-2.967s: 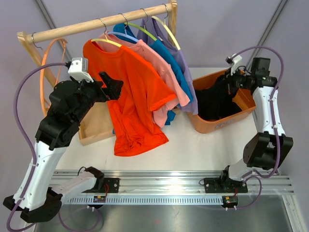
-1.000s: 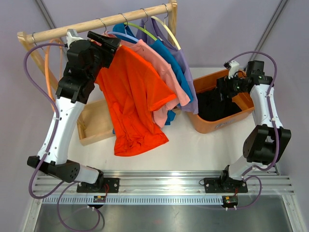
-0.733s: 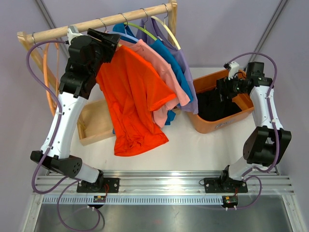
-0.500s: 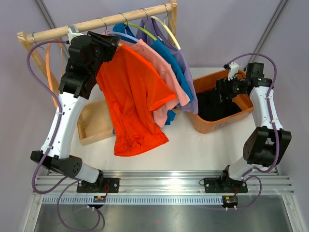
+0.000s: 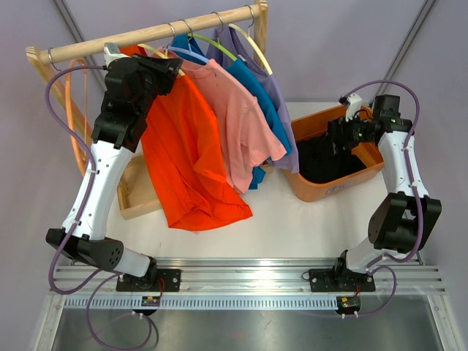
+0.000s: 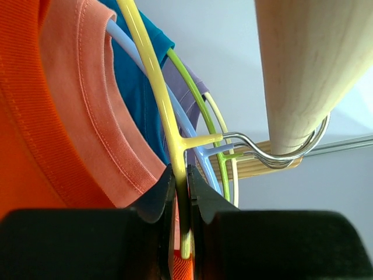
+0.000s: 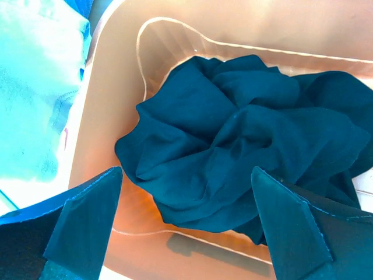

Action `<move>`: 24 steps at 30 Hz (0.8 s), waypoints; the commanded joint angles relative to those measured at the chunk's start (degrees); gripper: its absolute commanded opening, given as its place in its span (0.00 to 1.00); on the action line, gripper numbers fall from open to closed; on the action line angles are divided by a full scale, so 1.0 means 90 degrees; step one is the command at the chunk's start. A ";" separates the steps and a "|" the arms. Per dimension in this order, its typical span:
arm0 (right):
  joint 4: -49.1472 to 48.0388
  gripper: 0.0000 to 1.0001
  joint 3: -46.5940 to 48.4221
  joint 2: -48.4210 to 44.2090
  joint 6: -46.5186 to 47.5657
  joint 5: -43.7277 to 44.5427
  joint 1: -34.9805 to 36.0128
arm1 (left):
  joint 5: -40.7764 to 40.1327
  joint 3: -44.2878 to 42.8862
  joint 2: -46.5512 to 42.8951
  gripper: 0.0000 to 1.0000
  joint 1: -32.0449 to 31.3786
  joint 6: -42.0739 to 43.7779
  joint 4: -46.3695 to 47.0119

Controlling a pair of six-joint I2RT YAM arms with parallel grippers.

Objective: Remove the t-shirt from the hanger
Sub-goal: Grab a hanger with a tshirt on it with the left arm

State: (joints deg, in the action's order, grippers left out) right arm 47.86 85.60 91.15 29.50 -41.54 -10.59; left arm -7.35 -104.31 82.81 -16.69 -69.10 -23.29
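Since a second ago the orange t-shirt [image 5: 183, 168] has swung left under the left arm, and the left gripper [image 6: 182, 178] has closed: its fingers [image 6: 158, 201] now pinch the yellow hanger [image 6: 152, 87]. Just left of the fingers sits that t-shirt's collar, on the hanger. Past it come a pink shirt [image 6: 81, 99] and a blue shirt [image 6: 137, 76]. Beyond the fingertips, metal hooks [image 6: 274, 158] curl around the wooden rail [image 6: 303, 64]. The right gripper [image 7: 185, 175] has its fingers spread wide above a dark cloth [image 7: 245, 134] in the orange bin [image 7: 111, 105].
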 commanded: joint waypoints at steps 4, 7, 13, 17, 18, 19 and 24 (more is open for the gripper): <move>-0.0142 0.99 -0.0078 -0.0323 -0.0064 -0.0111 0.0034 | 0.0426 -0.0001 -0.0441 0.00 0.0077 0.0022 0.1386; -0.0161 0.99 -0.0097 -0.0353 -0.0064 -0.0121 0.0034 | 0.0631 -0.0109 -0.0441 0.00 0.0077 0.0129 0.1552; -0.0142 0.99 -0.0088 -0.0353 -0.0064 -0.0140 0.0034 | 0.0788 -0.0061 -0.0548 0.00 0.0077 0.0217 0.1650; -0.0132 1.00 -0.0078 -0.0353 -0.0026 -0.0160 0.0034 | 0.0952 0.0096 -0.0694 0.00 0.0077 0.0227 0.1699; -0.0103 0.99 -0.0068 -0.0353 -0.0025 -0.0160 0.0034 | 0.0993 0.0115 -0.0714 0.00 0.0077 0.0236 0.1689; -0.0093 1.00 -0.0058 -0.0353 -0.0016 -0.0179 0.0034 | 0.1022 0.0145 -0.0772 0.00 0.0087 0.0256 0.1680; 0.0189 1.00 0.0049 -0.0353 0.0247 -0.0365 0.0034 | 0.1402 0.0427 -0.1007 0.00 0.0077 0.0344 0.1660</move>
State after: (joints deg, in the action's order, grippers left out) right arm 47.99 84.84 90.48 29.91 -41.85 -10.59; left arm 1.32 -100.82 77.49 -16.27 -68.62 -16.78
